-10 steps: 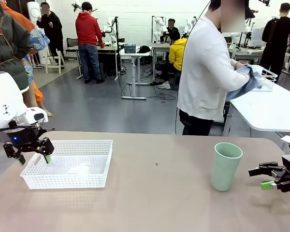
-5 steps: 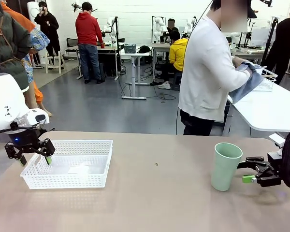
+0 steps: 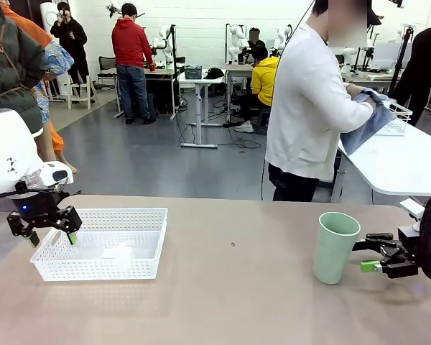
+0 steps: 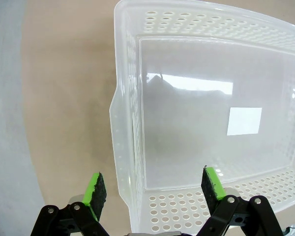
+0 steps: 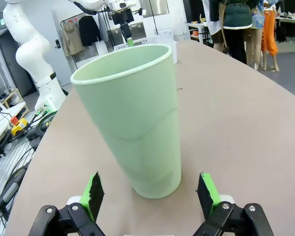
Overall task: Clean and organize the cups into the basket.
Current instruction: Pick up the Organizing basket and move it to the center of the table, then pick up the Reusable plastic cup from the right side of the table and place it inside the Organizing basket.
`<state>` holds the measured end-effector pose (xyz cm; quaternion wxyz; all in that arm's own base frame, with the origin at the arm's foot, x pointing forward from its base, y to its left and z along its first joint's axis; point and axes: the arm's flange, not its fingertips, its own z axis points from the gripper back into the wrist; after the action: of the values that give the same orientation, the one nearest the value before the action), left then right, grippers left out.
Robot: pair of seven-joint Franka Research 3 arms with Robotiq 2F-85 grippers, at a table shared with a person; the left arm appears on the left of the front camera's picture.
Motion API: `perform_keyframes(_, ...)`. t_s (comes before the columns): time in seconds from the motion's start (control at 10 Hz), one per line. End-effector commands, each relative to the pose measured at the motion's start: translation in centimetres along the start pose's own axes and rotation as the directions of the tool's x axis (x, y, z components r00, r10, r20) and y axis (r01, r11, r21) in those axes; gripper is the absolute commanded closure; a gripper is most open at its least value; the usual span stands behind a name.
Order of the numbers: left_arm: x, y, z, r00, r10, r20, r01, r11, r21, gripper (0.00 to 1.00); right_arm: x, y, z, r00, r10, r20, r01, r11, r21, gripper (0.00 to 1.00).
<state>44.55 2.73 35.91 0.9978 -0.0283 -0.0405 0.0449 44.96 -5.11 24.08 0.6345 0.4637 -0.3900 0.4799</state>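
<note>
The right gripper (image 3: 365,253), wide open and empty, should straddle the cup (image 3: 335,248) squarely at mid-height before closing gently.

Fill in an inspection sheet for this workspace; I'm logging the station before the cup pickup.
Surface: tan table, no spill seen.
Job's things: mint green cup upright on the robot's right; white basket on its left, nothing inside.
Clutter: one small dark speck mid-table.
Grippers: left gripper open, fingers either side of the basket's end wall; right gripper open, aimed at the cup, not closed on it.
Cables: black cable looped beside the right gripper.
Surroundings: person in white behind the table, holding a blue cloth.
</note>
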Motion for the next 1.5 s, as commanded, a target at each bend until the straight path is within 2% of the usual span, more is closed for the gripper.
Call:
perform_keyframes(0.0,0.0,0.0,0.0,1.0,0.0,0.0,0.0,1.0,0.0,0.0,0.0,0.1,0.0,1.0,-0.004,-0.004,0.005,1.0,0.008,0.0)
perform_keyframes(0.4,0.1,1.3,-0.1,1.0,0.004,0.031,-0.006,0.999,0.044,0.0,-0.2,-0.6,-1.5,0.994,0.095,0.053,-0.097,0.995,0.035,0.0)
perform_keyframes(0.8,0.2,0.9,-1.0,1.0,-0.025,0.016,0.024,0.997,0.068,0.0,-0.3,-0.3,-3.1,0.968,0.232,0.093,-0.241,0.965,0.099,0.0)
perform_keyframes(1.4,-0.2,0.7,-1.2,0.999,-0.043,0.018,0.042,0.995,0.086,0.0,-0.6,-1.2,-7.5,0.97,0.233,0.072,-0.241,0.958,0.158,0.0)
